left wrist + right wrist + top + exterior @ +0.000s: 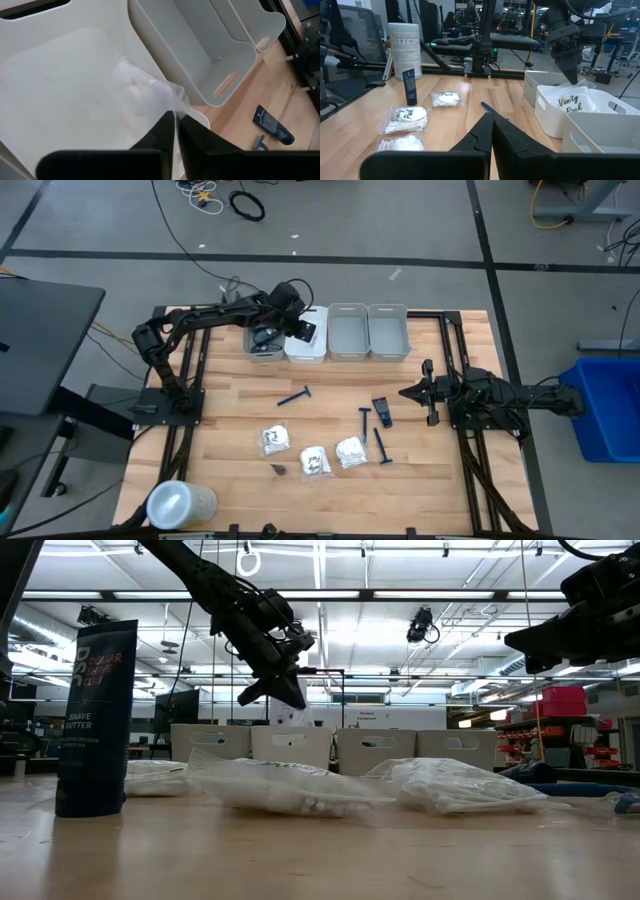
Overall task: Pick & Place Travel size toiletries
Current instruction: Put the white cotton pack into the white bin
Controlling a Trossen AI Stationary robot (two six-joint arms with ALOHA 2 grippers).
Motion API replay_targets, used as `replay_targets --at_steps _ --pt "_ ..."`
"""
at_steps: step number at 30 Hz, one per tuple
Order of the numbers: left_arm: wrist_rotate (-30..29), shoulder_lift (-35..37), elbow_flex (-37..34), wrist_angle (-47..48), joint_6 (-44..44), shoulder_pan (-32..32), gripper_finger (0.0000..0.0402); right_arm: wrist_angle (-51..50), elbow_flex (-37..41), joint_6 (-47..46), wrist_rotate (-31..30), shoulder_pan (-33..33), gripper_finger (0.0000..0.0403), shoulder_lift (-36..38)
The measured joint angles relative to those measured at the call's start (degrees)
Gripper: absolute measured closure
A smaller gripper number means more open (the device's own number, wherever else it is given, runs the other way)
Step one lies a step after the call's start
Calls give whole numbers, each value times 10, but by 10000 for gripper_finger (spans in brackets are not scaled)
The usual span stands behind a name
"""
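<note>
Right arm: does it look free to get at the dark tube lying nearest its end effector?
Probably yes. The right end effector sits shut beside the dark tube, bare table between them; only two blue razors lie close by.

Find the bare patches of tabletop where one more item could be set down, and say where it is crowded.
Bare wood lies between the bins and the loose razor, and along the table's left side beside the left arm's base. It is crowded toward the front middle, where three packets, two razors and a dark tube cluster.
</note>
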State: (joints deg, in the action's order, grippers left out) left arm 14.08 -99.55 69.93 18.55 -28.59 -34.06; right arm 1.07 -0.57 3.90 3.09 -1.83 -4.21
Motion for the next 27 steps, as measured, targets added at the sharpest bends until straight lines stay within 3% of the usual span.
replay_targets --at_steps 13,27 --pt "-29 0 0 0 -5 0 231 0 0 0 0 0 389 0" --pt "-55 1 26 39 48 -22 210 0 0 0 0 0 389 0"
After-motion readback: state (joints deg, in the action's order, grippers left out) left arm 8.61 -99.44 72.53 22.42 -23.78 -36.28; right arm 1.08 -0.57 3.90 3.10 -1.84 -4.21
